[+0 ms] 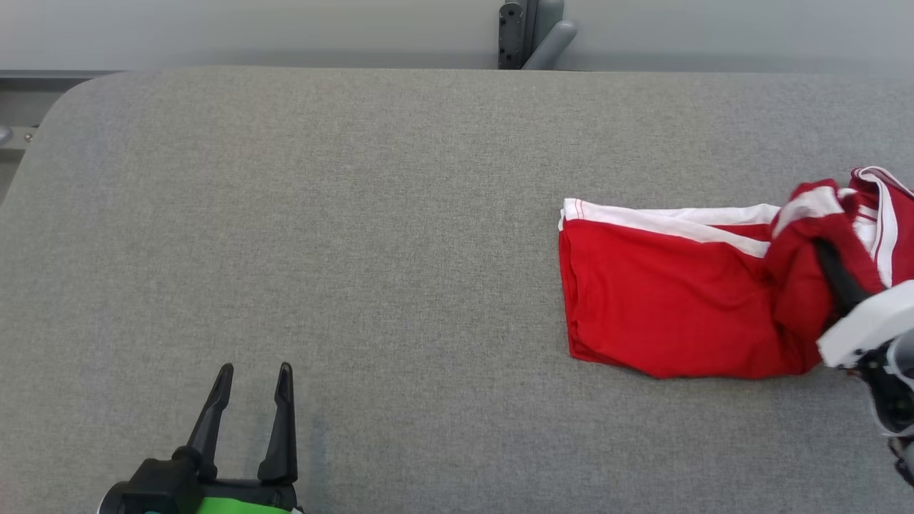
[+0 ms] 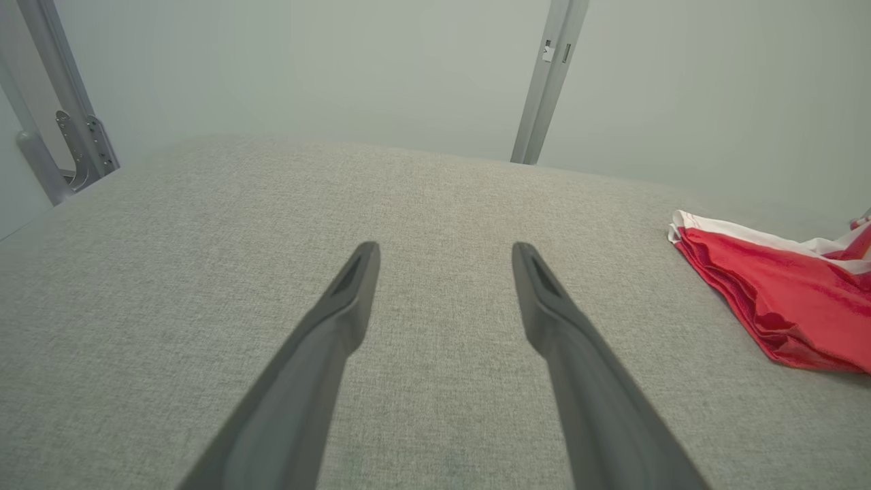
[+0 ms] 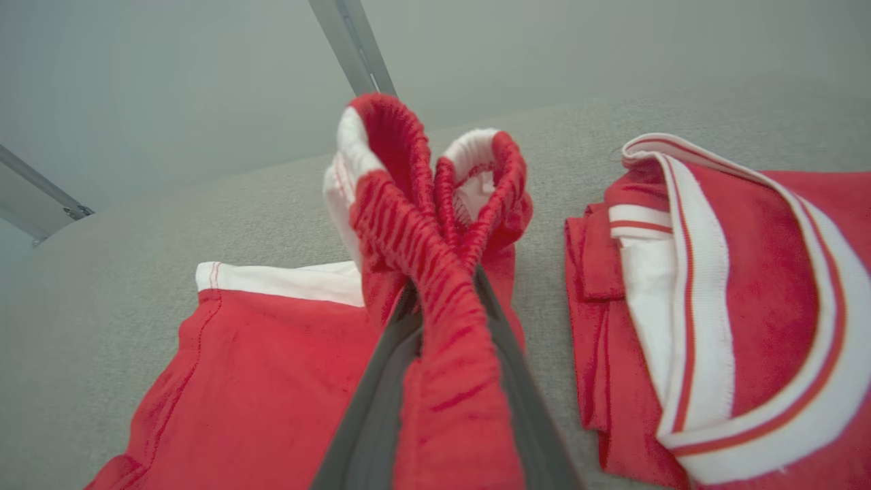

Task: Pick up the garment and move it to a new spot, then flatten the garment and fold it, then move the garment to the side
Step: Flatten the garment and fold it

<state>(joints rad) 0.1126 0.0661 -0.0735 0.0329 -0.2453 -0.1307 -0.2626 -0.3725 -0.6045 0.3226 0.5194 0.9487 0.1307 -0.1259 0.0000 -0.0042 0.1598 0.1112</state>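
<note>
Grey table [image 1: 321, 214]: one shorts [image 1: 664, 307], one shirt [image 1: 884, 221]

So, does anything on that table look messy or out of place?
Only one end of the red shorts: the waistband is scrunched and raised off the table, pinched in the right tool. The rest lies flat and neatly folded.

Red garment [image 1: 664, 307] w/ white stripes, grey woven table [image 1: 357, 214], black left pincer [image 1: 255, 368]
</note>
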